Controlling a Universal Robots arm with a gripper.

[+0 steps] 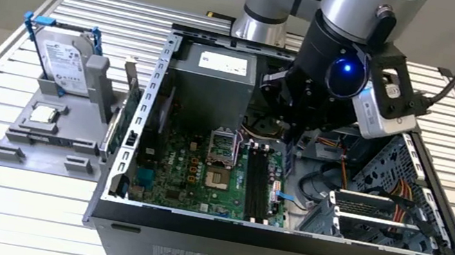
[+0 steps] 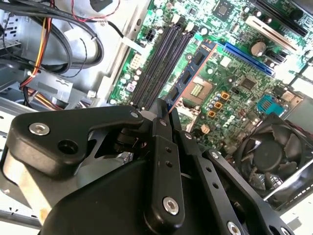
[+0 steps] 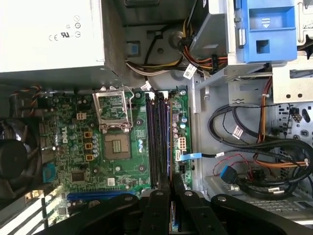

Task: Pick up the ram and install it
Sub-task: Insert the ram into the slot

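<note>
gripper (image 2: 168, 110) is pinching the ram (image 2: 190, 74) edge-on; its long side runs parallel to the memory slots (image 2: 161, 58) just beside it

Arm reaching down, gripper pinched on the ram

The arm (image 1: 358, 24) hangs steeply from above, its wrist turned downward. In the second wrist view the gripper (image 2: 165, 113) has both black fingers (image 2: 161, 147) drawn together, clamping the ram (image 2: 188, 78), which juts straight out ahead of the fingertips.
</note>
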